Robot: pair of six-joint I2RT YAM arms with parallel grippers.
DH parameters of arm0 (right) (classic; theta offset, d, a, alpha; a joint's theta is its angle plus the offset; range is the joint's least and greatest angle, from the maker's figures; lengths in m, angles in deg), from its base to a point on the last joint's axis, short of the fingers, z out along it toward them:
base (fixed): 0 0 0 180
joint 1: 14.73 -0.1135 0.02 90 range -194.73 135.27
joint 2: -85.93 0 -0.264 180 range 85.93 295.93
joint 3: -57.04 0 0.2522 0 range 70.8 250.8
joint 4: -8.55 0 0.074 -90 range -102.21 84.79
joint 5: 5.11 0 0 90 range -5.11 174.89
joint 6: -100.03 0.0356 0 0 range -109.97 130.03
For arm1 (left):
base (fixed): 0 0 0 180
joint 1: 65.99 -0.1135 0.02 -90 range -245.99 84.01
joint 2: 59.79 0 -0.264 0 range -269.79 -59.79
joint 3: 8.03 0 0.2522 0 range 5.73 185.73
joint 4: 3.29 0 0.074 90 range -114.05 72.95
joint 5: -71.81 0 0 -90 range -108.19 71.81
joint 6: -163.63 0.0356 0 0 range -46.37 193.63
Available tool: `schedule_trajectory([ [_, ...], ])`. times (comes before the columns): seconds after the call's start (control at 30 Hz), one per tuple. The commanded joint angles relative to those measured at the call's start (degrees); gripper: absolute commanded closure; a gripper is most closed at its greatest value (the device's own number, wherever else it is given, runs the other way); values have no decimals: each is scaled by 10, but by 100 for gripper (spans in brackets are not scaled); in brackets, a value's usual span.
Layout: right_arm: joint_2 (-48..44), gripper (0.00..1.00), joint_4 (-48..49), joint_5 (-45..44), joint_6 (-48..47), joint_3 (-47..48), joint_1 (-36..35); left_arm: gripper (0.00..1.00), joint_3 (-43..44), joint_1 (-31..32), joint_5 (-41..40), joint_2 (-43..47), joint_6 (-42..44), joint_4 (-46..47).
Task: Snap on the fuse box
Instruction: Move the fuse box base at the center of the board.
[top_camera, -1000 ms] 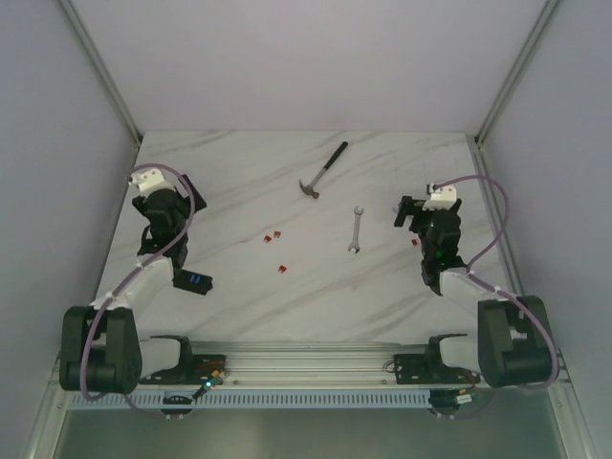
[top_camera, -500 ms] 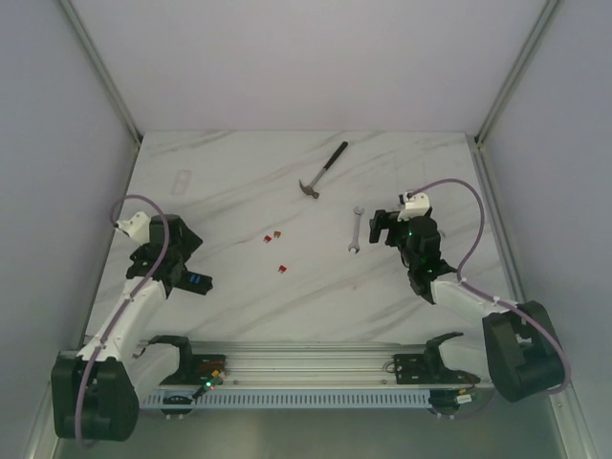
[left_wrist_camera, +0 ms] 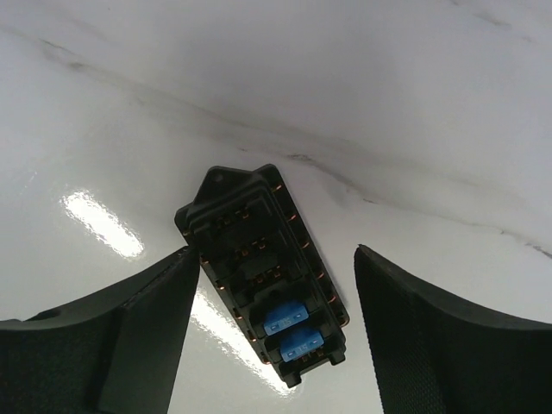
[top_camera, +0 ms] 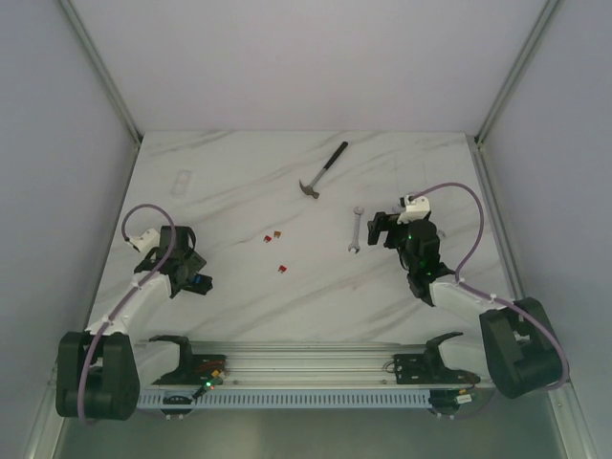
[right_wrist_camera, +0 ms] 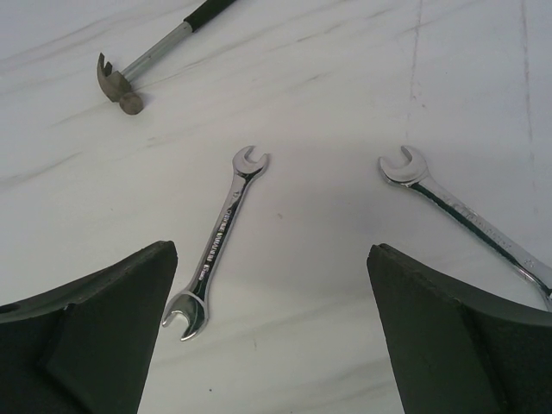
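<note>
Approach-to-grasp step, apparently. Hovers with left gripper [left_wrist_camera: 274,257] spread astride the fuse box [left_wrist_camera: 263,276], flat on the surface [top_camera: 430,163] at near left. Holds right gripper [right_wrist_camera: 272,250] spread above a wrench [right_wrist_camera: 217,250]. Next, likely: lower, pinch the box's sides.

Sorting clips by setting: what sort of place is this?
Probably a robot lab cell: plain white walls around a marble-look table, with the left arm and right arm bolted at its edge.
</note>
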Motion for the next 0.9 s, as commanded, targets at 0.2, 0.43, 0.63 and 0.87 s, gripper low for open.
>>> schedule_trajectory([
  [0.2,0,0,26,-6,12,-8,-3,32,8,2,47,-26,29,-6],
  [0.43,-6,0,24,-10,13,-8,-4,38,42,47,77,-74,68,1],
  [0.63,-7,0,23,-13,14,-9,-4,38,112,142,103,-166,124,1],
  [0.87,-12,0,22,-16,15,-12,-4,34,205,267,132,-307,183,1],
])
